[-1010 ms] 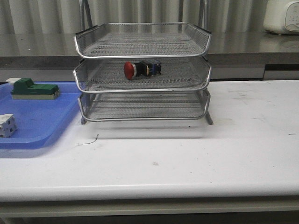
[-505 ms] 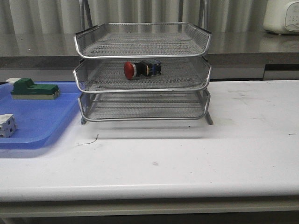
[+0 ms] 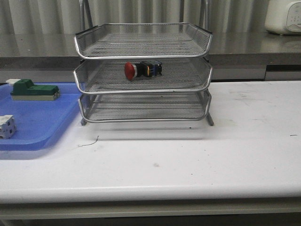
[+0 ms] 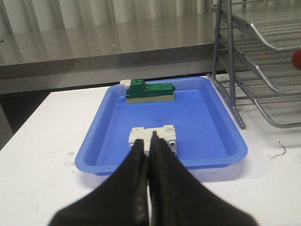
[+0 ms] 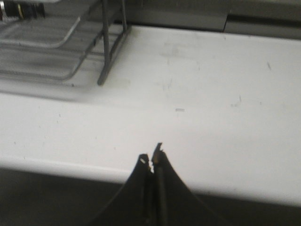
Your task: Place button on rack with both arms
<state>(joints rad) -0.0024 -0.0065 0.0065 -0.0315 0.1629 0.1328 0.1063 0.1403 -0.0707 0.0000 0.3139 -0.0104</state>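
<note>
Front view. One rack (image 3: 143,70) of three wire-mesh tiers, standing on one white table (image 3: 197,155). One button (image 3: 142,69) lying on its side in the middle tier, red head pointing left, black body to the right, resting on the mesh. Top and bottom tiers holding nothing. One blue tray (image 3: 37,125) just beside the rack's left edge, containing two items: one green block (image 3: 34,90) toward the back and one white block (image 3: 6,126) toward the front, well apart from each other. One short bit of wire (image 3: 88,142) on the table to the right of the tray's front corner. No arms visible in this view.

Left wrist view. Left gripper (image 4: 149,141) with fingers pressed together, no visible gap, holding nothing, poised over the near side of the blue tray (image 4: 207,117). Inside the tray: white block (image 4: 162,134) nearest the fingertips, green block (image 4: 149,91) farther off. Rack (image 4: 263,61) seen at the edge, with a sliver of the red button head (image 4: 297,59) in the middle tier.

Right wrist view. Right gripper (image 5: 152,161) closed tip to tip, holding nothing, above the front edge of the table (image 5: 211,94). Rack (image 5: 61,47) seen partly at one corner, the black end of the button (image 5: 21,9) just visible in it.
</note>
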